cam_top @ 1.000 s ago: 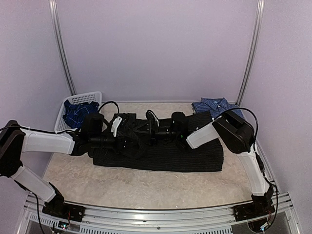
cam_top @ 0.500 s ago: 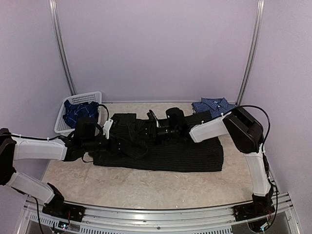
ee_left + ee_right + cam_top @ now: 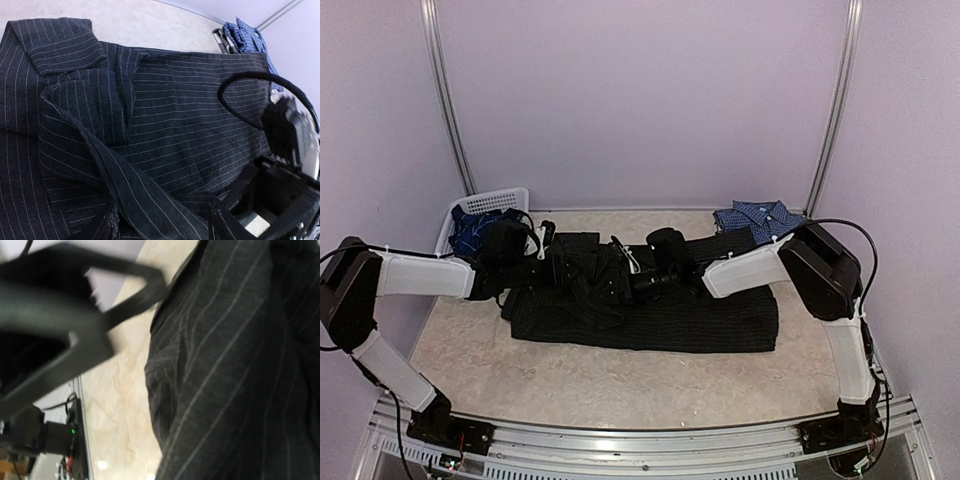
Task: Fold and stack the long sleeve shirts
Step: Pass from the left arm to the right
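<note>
Black pinstriped shirt (image 3: 660, 320) lies rumpled on the mottled bench (image 3: 620, 380). Left gripper (image 3: 164, 225) is part open at a raised fold of it. Whether the right gripper (image 3: 623, 278) is clenched or released cannot be told.

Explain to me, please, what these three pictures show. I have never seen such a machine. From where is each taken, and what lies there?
The machine is two robot arms bolted at the near edge of a table, each ending in a two-finger gripper. The wide picture comes from a fixed camera above and behind them; the other two come from small cameras on the wrists. A black pinstriped shirt lies across the middle, and the left gripper and right gripper both reach onto it; whether they pinch the cloth I cannot tell. A folded blue checked shirt lies at the far right; a dark blue shirt sits in a white basket at the far left.
</note>
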`<action>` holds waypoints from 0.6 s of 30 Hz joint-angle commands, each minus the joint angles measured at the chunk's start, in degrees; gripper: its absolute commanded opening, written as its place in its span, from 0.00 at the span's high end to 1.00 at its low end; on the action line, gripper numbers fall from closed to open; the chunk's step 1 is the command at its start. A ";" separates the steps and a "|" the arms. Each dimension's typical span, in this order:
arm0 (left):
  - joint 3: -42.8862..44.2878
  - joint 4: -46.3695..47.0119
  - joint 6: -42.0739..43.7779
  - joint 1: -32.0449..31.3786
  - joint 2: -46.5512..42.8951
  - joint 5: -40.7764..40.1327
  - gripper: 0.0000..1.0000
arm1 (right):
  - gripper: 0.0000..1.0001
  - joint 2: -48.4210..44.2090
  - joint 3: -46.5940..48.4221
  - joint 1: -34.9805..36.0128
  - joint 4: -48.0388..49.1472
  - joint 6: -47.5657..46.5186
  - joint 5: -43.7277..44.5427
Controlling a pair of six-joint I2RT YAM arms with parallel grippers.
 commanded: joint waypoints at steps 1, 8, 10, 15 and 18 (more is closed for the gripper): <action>3.81 -6.90 -6.14 1.08 4.53 -3.67 0.44 | 0.52 0.84 1.59 2.41 -3.92 -3.97 1.78; 4.26 -8.67 -7.95 2.86 7.18 -6.46 0.45 | 0.53 1.46 1.59 3.55 -4.46 -4.71 1.58; 3.77 -6.86 -7.82 3.83 7.51 -5.23 0.46 | 0.53 1.75 1.68 3.89 -4.46 -4.69 1.43; 5.25 -3.79 -6.80 4.88 9.23 0.97 0.51 | 0.54 2.35 1.89 4.03 -4.32 -4.35 0.97; 6.83 -3.31 -6.13 4.96 10.82 2.76 0.54 | 0.55 2.45 2.01 4.18 -4.29 -4.32 0.78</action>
